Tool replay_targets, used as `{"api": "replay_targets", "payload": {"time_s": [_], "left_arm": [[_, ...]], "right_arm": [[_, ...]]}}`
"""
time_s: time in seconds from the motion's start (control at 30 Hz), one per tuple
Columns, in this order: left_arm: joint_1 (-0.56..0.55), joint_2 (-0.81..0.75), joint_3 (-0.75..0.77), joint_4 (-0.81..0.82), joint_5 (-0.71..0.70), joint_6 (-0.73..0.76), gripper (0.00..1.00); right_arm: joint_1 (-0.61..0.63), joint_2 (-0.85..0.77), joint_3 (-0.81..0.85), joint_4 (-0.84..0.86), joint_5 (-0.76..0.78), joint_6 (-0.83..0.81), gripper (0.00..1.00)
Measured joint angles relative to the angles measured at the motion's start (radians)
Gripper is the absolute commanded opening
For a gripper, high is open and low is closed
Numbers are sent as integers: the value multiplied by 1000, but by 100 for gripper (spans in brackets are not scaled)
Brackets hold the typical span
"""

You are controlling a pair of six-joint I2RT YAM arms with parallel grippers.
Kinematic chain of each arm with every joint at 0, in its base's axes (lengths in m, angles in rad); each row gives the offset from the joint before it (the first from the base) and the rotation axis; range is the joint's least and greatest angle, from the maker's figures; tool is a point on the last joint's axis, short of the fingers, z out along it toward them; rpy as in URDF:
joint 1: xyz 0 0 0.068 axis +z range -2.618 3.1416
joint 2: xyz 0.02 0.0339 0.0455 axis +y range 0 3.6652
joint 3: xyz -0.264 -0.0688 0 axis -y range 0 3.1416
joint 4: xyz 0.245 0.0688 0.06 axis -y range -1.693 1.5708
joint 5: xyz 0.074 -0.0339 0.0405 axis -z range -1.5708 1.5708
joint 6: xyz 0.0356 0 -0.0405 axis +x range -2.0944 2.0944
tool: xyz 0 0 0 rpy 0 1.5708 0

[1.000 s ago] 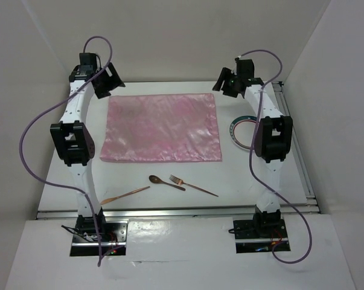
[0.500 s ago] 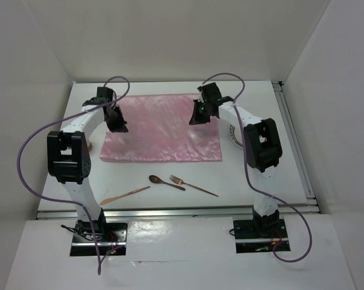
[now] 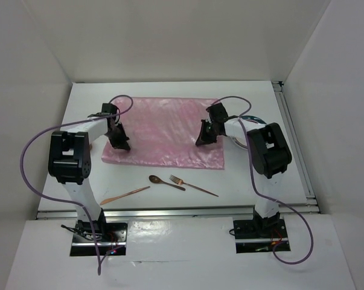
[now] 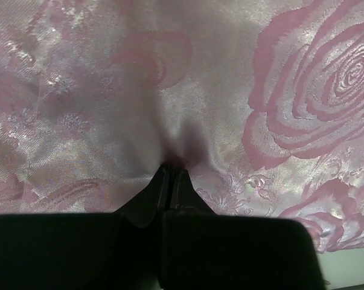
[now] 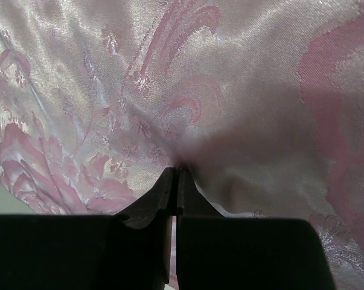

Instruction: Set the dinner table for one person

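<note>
Found both arms folded low and forward from their bases at the near edge, elbows raised, wrists tipped down onto the pink floral cloth mat [image 3: 163,124]. Saw the left arm angled in toward the mat's near-left corner, the left gripper [image 3: 118,141] pressed on the cloth there. Saw the right arm bent inward to the left, the right gripper [image 3: 204,138] down on the mat's near-right part. In the left wrist view, noted the two black fingers [image 4: 151,196] closed together, tips meeting on a small puckered fold of fabric and pinching the mat. Noted much the same in the right wrist view: fingers [image 5: 151,199] all but touching, a thin slit between them, cloth creased at their tips. Found the dinner table [image 3: 169,89] white and flat under everything, the mat spread across its middle. Nearer, on bare tabletop, saw a spoon [image 3: 165,182] and a fork [image 3: 192,186] just beside each other, a slim copper-coloured utensil [image 3: 125,194] to their left, all well apart from both grippers.
</note>
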Motion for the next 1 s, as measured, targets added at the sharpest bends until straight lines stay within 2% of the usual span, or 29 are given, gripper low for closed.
{"api": "replay_targets", "payload": {"time_s": [0.2,0.4,0.5,0.53,0.6,0.63,0.77,0.8,0.93,1.0], "left_arm": [[-25,-73,-92,10,-14,0,0],[-39,-113,-129,-37,-39,0,0],[-44,-132,-108,-88,-67,0,6],[-46,-142,-93,-111,-82,1,17],[-48,-162,-30,-173,-129,3,27],[-49,-172,9,-194,-153,5,36],[-10,-210,195,-256,-224,18,55],[14,-220,237,-266,-235,24,65],[139,-251,335,-293,-282,34,74],[191,-243,362,-319,-319,30,77]], "right_arm": [[0,-105,-132,-2,39,8,0],[0,-142,-162,-35,89,3,0],[1,-142,-151,-54,105,-8,0],[4,-142,-140,-72,111,-13,1],[7,-143,-107,-109,123,-21,7],[9,-143,-79,-128,127,-28,17],[35,-150,66,-177,146,-53,46],[45,-154,104,-183,150,-61,58],[89,-170,215,-191,151,-80,71],[103,-170,245,-199,148,-87,73]]}}
